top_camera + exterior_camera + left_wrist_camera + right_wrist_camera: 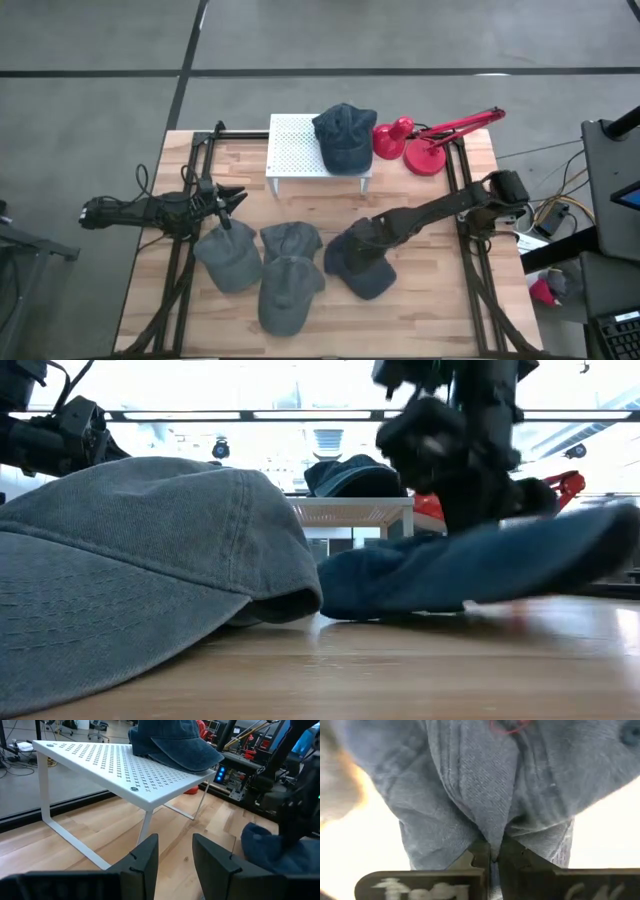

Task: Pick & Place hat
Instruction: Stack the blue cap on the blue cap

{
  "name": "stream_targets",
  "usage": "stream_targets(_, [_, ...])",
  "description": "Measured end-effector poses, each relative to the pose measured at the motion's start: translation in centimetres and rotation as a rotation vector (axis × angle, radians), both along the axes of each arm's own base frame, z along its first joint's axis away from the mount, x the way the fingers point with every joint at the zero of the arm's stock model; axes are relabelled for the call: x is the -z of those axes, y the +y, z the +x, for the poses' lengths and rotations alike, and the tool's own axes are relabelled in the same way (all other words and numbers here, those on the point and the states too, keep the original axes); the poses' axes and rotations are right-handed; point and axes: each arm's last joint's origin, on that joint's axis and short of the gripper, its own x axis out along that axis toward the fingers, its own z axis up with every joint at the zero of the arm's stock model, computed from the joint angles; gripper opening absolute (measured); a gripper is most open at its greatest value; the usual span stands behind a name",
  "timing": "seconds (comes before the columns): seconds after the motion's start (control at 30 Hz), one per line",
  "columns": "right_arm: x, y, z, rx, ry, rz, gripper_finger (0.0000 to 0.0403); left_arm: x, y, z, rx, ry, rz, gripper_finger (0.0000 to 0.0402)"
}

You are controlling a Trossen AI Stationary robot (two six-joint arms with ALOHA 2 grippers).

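Observation:
A dark blue cap lies on the table's near right part; my right gripper stands over its crown and is shut on it. In the low view this cap stretches under the gripper. A second dark blue cap rests on a white perforated rack, also seen in the left wrist view. Three grey caps lie on the near table. My left gripper is open and hovers left of the rack, touching nothing. My right gripper pinches a raised fold of the dark blue cap's crown between its two fingers, coming from above and pointing down. The cap's one end lies on the table, while the other end stands higher.
A red desk lamp stands right of the rack at the far edge. Black frame rails run along both table sides. A grey cap fills the low view's foreground. Bare wood shows between the rack and the caps.

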Motion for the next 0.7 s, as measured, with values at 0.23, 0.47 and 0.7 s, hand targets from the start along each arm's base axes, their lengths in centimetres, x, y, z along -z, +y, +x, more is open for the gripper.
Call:
stream_targets(0.23, [-5.0, -0.4, -1.6, -0.1, -0.185, -0.002, 0.001, 0.0, 0.0, 0.0, 0.0, 0.0, 0.0, 0.0122])
stream_targets(0.47, [-9.5, -0.8, -3.4, -0.132, -0.4, 0.007, 0.0009, 0.0, 0.0, 0.0, 0.0, 0.001, 0.0, 0.0122])
stream_targets(0.7, [-13.7, -1.5, -3.8, -0.041, -0.732, -0.138, 0.001, 0.0, 0.0, 0.0, 0.0, 0.001, 0.001, 0.0122])
